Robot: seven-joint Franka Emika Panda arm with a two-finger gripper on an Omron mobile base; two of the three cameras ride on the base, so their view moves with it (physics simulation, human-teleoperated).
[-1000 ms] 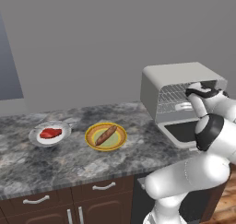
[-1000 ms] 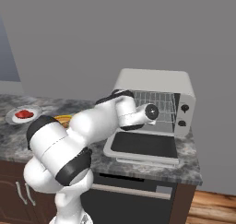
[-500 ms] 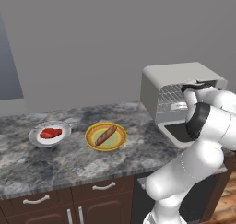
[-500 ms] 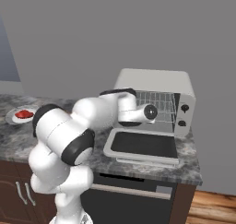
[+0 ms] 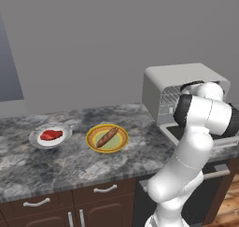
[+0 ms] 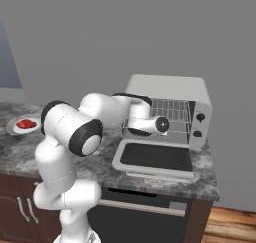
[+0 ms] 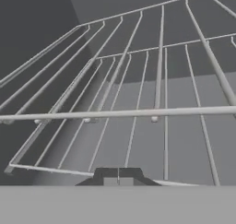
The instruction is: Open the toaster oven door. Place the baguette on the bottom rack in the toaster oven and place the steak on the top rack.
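The toaster oven (image 6: 167, 89) stands at the counter's right end, and its door (image 6: 156, 157) lies folded down flat in front. Its wire racks (image 6: 172, 112) show through the mouth. My gripper (image 7: 118, 176) is shut on nothing at the oven's mouth, its fingertips pressed together just before the front bar of a wire rack (image 7: 138, 112); I cannot tell which rack that is. Left of the oven (image 5: 184, 81), the baguette (image 5: 107, 137) lies on a yellow-rimmed green plate (image 5: 119, 146). The steak (image 5: 51, 135) rests on a white plate (image 5: 64, 129) further left; the steak (image 6: 25, 123) also shows beyond my arm.
The grey stone counter (image 5: 70, 163) runs left from the oven, above dark wood drawers with silver handles (image 5: 105, 189). A grey wall stands behind. My own bulky arm (image 6: 75, 129) crosses in front of the counter between the plates and the oven.
My elbow and upper arm have swung upward while the hand has stayed almost still at the oven's mouth. The door was down throughout, and the gripper has stayed shut.
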